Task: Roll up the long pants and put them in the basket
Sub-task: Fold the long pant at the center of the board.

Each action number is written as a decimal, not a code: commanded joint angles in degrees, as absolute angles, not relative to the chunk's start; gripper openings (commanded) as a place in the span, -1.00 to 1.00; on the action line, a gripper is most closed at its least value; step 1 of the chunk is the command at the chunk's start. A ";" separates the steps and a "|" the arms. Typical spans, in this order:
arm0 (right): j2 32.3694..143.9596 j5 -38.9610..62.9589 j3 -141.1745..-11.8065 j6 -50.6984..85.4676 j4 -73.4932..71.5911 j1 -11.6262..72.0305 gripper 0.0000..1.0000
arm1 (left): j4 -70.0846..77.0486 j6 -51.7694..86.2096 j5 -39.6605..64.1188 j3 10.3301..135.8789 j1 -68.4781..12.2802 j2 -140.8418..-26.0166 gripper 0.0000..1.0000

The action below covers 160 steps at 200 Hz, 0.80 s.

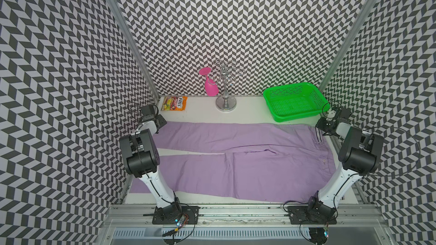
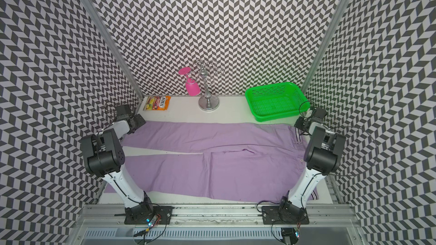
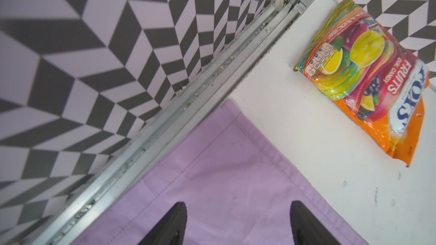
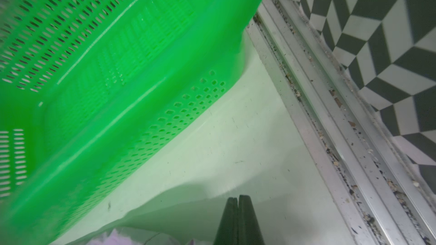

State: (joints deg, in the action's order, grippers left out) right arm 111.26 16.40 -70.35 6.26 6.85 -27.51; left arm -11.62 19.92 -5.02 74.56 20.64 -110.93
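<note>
Long pants (image 1: 236,161) lie flat and unrolled just before the green basket (image 1: 298,117), waistband end nearest it. Left gripper (image 3: 238,203) hangs spread over the leg hem farthest from the basket. Right gripper (image 4: 238,200) is pressed together beside the basket, pinching the waistband corner.

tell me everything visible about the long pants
The long pants are lilac cloth, flat and unrolled on the white table, legs parted toward the robot's left, striped waistband trim and a button at its right. The open left claw is over the far leg's hem; the shut right claw holds the waistband corner.
</note>
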 commanded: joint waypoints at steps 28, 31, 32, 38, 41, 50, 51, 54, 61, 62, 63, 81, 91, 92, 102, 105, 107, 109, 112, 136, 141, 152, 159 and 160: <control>108.37 18.00 -70.62 9.51 2.26 -30.67 -1.00 | -18.15 16.86 -7.53 85.67 20.91 -120.07 0.79; 108.37 17.75 -70.74 9.56 2.34 -30.72 -1.00 | -18.35 16.66 -7.21 86.21 21.01 -120.82 0.79; 108.37 17.71 -70.79 9.57 2.35 -30.74 -1.00 | -18.49 16.59 -7.08 86.61 21.01 -121.05 0.79; 108.20 17.13 -70.97 9.70 2.22 -30.81 -1.00 | -19.60 16.33 -6.58 88.68 21.09 -122.75 0.79; 108.12 16.80 -71.01 9.83 2.06 -30.84 -1.00 | -20.25 16.21 -6.56 89.66 21.09 -123.58 0.79; 107.65 15.80 -71.04 10.25 1.44 -31.07 -1.00 | -21.95 15.84 -7.17 92.58 21.09 -126.17 0.79; 107.61 15.77 -71.07 10.31 1.38 -31.09 -1.00 | -22.05 15.78 -7.28 92.87 21.09 -126.41 0.79; 107.48 15.62 -71.18 10.52 1.28 -31.13 -1.00 | -22.78 15.61 -7.48 93.76 21.09 -127.18 0.79; 107.19 15.45 -71.50 10.68 1.29 -31.36 -1.00 | -23.51 15.09 -7.91 95.48 21.18 -128.72 0.80; 107.16 15.46 -71.57 10.70 1.35 -31.37 -1.00 | -23.58 15.02 -7.96 95.60 21.18 -128.92 0.80; 107.15 15.47 -71.60 10.71 1.38 -31.42 -1.00 | -23.61 14.94 -7.98 95.83 21.18 -129.15 0.80; 107.06 15.93 -73.31 10.66 2.33 -31.70 -1.00 | -24.19 13.82 -6.46 98.92 21.05 -131.95 0.80; 107.21 16.45 -74.04 10.76 2.70 -31.70 -1.00 | -23.36 13.08 -5.13 99.57 20.81 -132.83 0.80; 107.17 16.49 -74.11 10.74 2.71 -31.72 -1.00 | -23.24 13.05 -5.03 99.57 20.73 -132.95 0.79; 107.06 16.90 -74.43 11.02 2.82 -31.66 -1.00 | -23.21 12.69 -4.48 100.36 20.40 -134.01 0.74; 107.01 16.98 -74.39 11.15 2.74 -31.68 -1.00 | -23.47 12.58 -4.31 100.75 20.31 -134.51 0.71; 106.91 17.03 -74.36 11.18 2.71 -31.69 -1.00 | -23.64 12.53 -4.20 100.97 20.31 -134.77 0.68; 106.84 17.11 -74.36 11.26 2.61 -31.65 -1.00 | -23.75 12.49 -4.15 101.16 20.24 -135.03 0.65; 106.73 17.20 -74.32 11.40 2.44 -31.70 -1.00 | -23.94 12.43 -4.07 101.41 20.17 -135.39 0.60; 105.89 16.61 -74.33 11.60 2.16 -31.67 -1.00 | -26.28 11.30 -3.52 103.09 19.73 -137.05 0.13; 105.77 16.50 -74.42 11.60 2.11 -31.67 -1.00 | -26.36 11.25 -3.74 102.61 19.46 -136.60 0.08; 105.83 16.97 -74.78 11.62 2.04 -31.66 -1.00 | -24.96 11.00 -4.17 100.25 18.67 -134.88 0.06; 106.11 17.41 -75.25 11.69 2.19 -31.67 -1.00 | -22.96 10.98 -3.75 97.84 18.16 -133.47 -0.03; 106.14 17.49 -75.33 11.65 2.19 -31.65 -1.00 | -22.73 10.98 -3.72 97.57 18.09 -133.36 -0.04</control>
State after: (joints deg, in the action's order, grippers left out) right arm 108.31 17.15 -73.03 11.05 5.13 -31.05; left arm -20.56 11.86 -6.37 102.41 20.58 -134.04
